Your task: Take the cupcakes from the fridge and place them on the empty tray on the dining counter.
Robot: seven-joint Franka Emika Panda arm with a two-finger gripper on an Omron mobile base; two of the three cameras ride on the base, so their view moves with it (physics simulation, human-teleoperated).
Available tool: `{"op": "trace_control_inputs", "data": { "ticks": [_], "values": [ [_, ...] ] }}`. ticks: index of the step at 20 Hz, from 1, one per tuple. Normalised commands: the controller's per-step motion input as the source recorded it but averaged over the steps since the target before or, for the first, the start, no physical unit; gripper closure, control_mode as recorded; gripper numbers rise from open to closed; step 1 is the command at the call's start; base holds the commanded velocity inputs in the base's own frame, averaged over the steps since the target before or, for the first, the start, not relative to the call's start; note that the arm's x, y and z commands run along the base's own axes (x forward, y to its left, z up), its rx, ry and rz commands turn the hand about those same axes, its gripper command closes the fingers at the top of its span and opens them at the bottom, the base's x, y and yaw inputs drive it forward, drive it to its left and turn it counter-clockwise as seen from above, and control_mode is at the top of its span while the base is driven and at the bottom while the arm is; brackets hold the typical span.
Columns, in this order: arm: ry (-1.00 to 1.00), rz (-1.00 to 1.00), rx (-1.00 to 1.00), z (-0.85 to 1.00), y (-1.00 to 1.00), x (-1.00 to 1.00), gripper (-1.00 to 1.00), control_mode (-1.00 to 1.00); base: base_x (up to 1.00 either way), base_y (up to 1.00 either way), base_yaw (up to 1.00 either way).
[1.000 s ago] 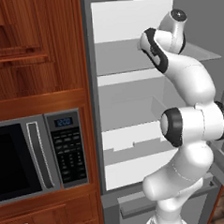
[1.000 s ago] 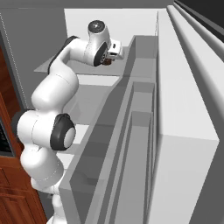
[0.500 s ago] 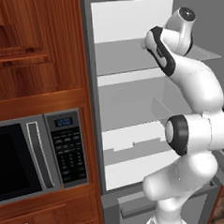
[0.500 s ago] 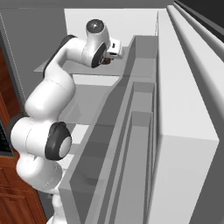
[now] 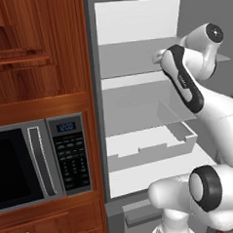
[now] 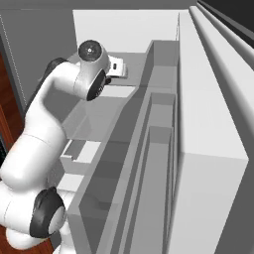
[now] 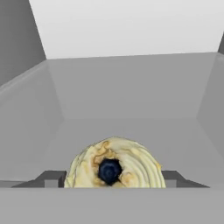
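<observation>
Gripper (image 7: 114, 186) reaches into the open fridge (image 5: 137, 97) at upper-shelf level. Cupcake (image 7: 114, 165) sits right between the fingertips, one on each flank, cream swirl facing the hand. Cannot tell whether the jaws actually pinch it.

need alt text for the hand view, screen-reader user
A cupcake with swirled pale-yellow frosting and a dark blue berry at its centre sits close up at the bottom of the view, between the hand's two dark fingertips. Beyond it lies a bare grey fridge shelf, with grey side walls and a white back wall.
</observation>
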Motion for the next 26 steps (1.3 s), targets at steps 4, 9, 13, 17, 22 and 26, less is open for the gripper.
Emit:
{"op": "trace_control_inputs", "data": {
  "ticks": [4, 9, 13, 17, 22, 26],
  "values": [
    [0.0, 0.13, 0.0, 0.0, 0.39, -1.0, 1.0, -1.0, 0.0, 0.0, 0.0],
    [0.0, 0.04, 0.0, -0.08, 0.01, -1.0, 1.0, -1.0, 0.0, 0.0, 0.0],
    [0.0, 0.0, 0.0, -0.14, -0.03, -1.0, 1.0, -1.0, 0.0, 0.0, 0.0],
    [0.0, 0.0, 0.0, -0.06, 0.0, -0.47, 1.0, 1.0, -0.49, 0.0, 0.0],
    [0.0, 0.0, 0.0, 0.0, 0.0, 0.0, 1.0, 1.0, -1.0, -0.04, 0.0],
    [0.0, 0.0, 0.0, 0.0, 0.0, 0.0, 1.0, 1.0, -1.0, -0.03, 0.0]
  ]
}}
